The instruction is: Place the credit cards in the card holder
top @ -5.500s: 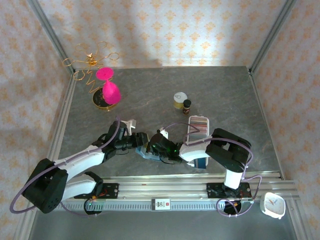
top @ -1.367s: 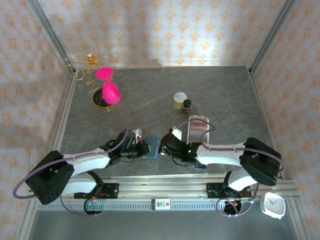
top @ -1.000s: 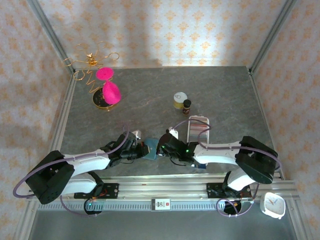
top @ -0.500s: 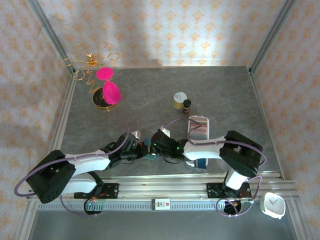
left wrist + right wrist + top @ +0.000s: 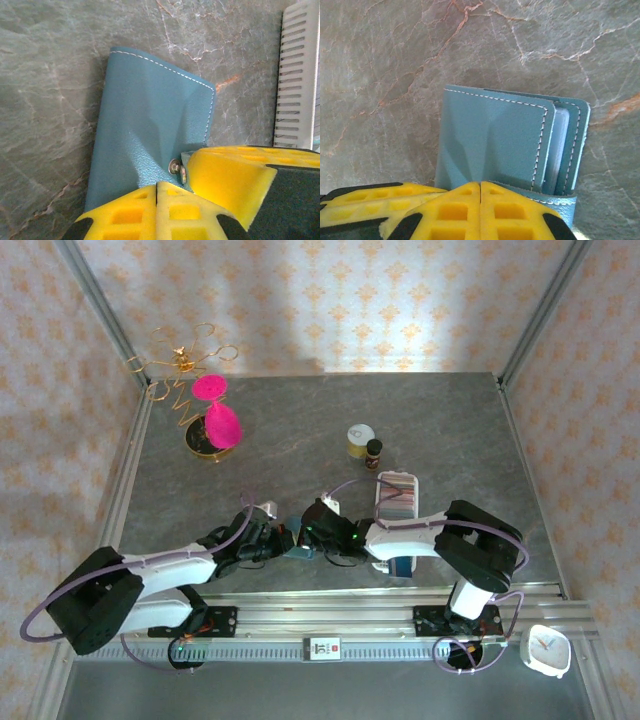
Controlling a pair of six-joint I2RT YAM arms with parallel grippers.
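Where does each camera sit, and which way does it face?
Top external: above and behind, facing down at the table; left arm, right arm show.
Left wrist: on the left arm, facing down past shut left fingers at the card holder.
Right wrist: on the right arm, facing down past shut right fingers.
Shared: the card holder.

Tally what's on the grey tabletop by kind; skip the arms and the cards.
teal card holder: 1
white slotted tray: 1
pink hourglass: 1
gold wire ornament: 1
yellow can: 1
small dark bottle: 1
Total: 6
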